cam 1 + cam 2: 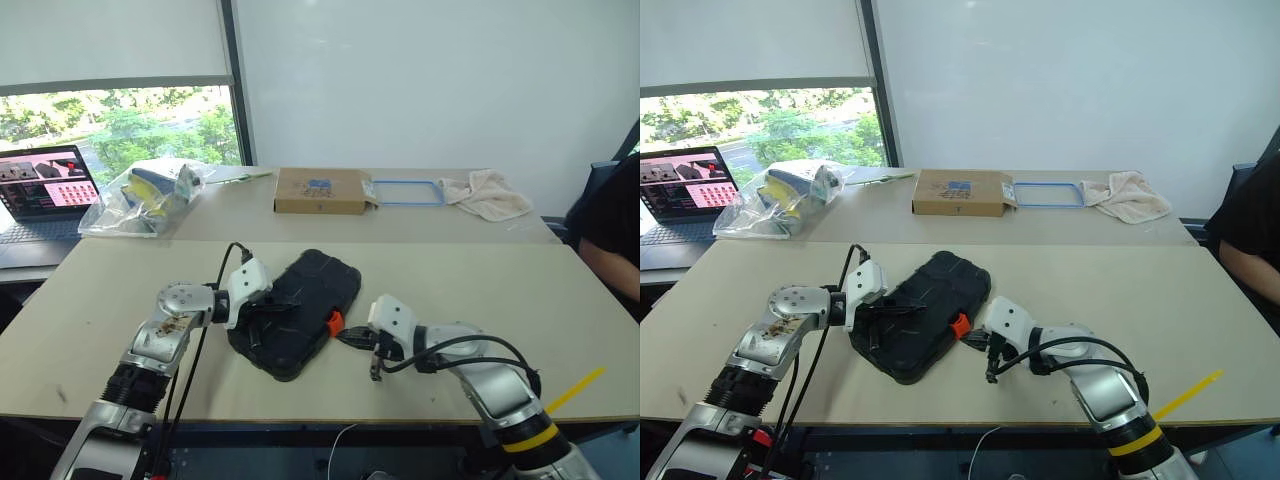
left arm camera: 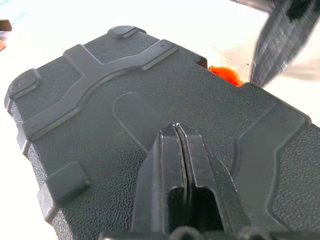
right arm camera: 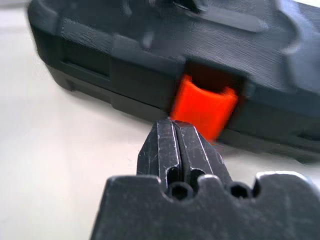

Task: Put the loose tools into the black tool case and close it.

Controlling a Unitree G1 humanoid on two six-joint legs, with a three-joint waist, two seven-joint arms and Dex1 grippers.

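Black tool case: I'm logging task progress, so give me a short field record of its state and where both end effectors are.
case: black tool case lid down, lying on the table
latch: orange latch on the case's side, sticking out
left end effector: left end effector shut, tips resting on the lid
right end effector: right end effector shut, tips right at the latch
loose tools: none seen on the table
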